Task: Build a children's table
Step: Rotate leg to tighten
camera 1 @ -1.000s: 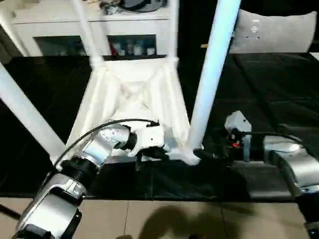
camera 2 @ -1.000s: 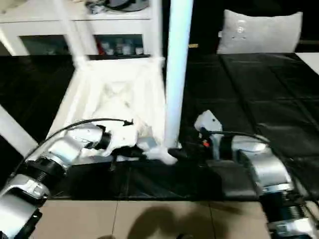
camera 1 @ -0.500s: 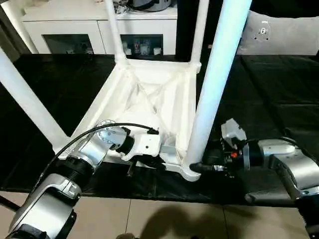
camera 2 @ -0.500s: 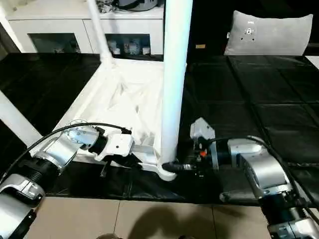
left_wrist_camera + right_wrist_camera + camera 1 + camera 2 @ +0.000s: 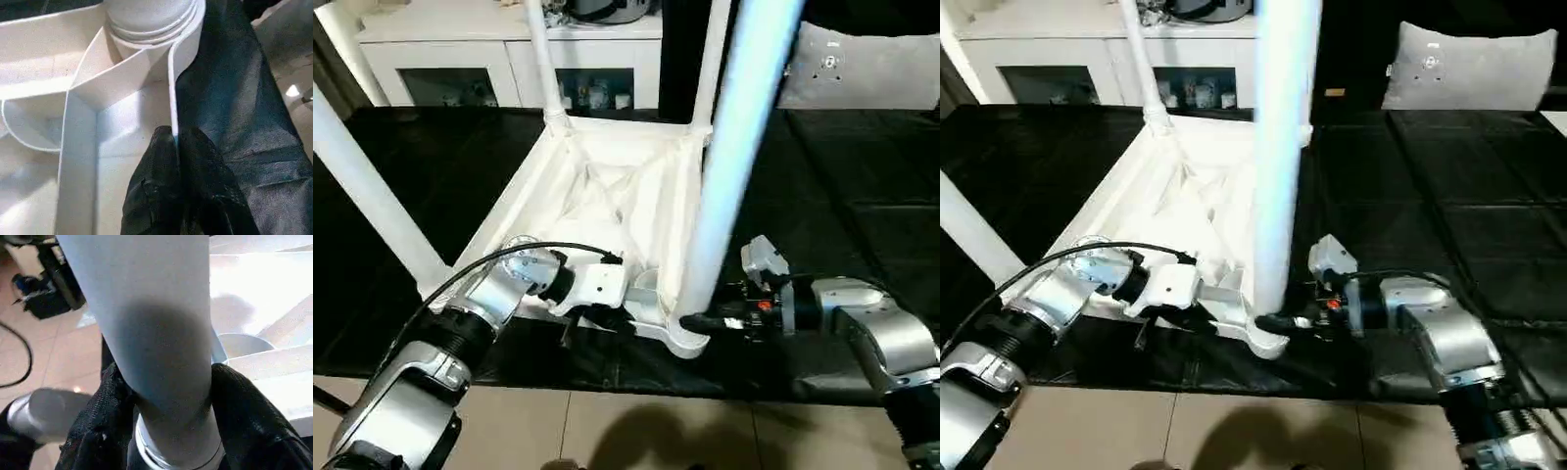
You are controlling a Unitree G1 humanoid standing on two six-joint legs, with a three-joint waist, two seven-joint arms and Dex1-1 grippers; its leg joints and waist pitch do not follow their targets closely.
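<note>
The white plastic children's table (image 5: 607, 196) lies upside down on the black-covered worktop (image 5: 842, 176), ribbed underside up, its white tapered tube legs rising from the corner sockets. The left claw (image 5: 175, 142) is pinched together on the thin near rim of the top. The right claw (image 5: 166, 396) has its black fingers (image 5: 244, 411) clamped around the nearest leg (image 5: 729, 166), just above its socket.

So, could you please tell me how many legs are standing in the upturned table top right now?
4: near-right leg gripped at its base by the right gripper, near-left leg, far-left leg, far-right leg.
</note>
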